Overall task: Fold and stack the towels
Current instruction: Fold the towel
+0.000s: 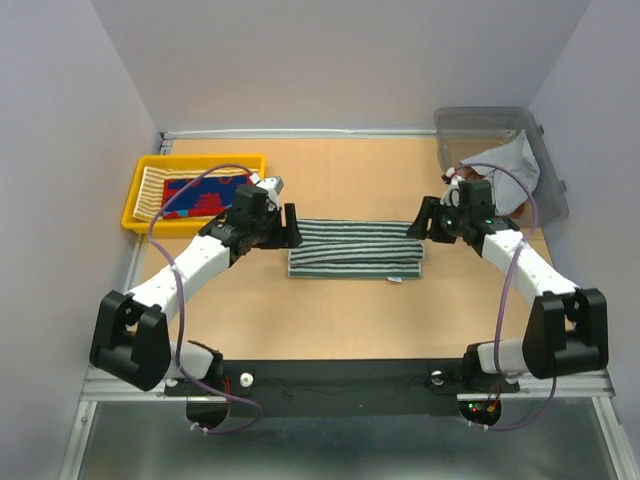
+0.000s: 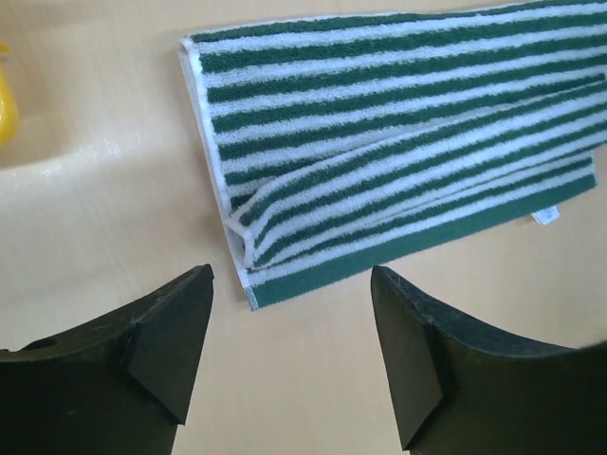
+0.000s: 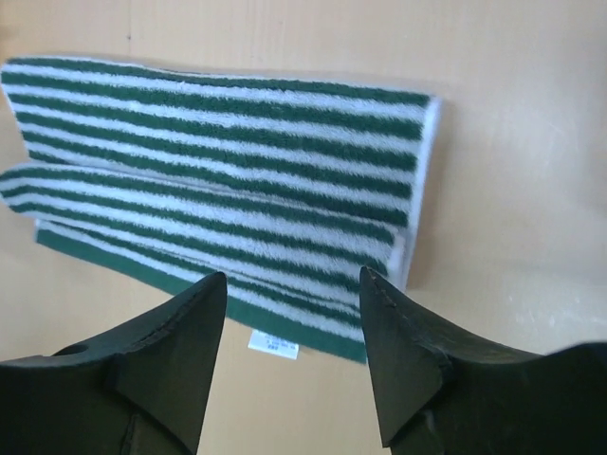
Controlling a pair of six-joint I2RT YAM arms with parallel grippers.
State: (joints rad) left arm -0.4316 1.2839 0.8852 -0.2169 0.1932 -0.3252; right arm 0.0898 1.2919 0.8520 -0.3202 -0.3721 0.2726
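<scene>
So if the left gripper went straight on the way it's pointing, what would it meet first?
Probably the near end of the folded green-and-white striped towel, just ahead of the open left gripper. Depth is unclear, so it could touch the table just short of it.

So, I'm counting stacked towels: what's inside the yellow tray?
The yellow tray holds a red-blue patterned towel, a cream striped towel showing at its left. Anything beneath them is covered.
</scene>
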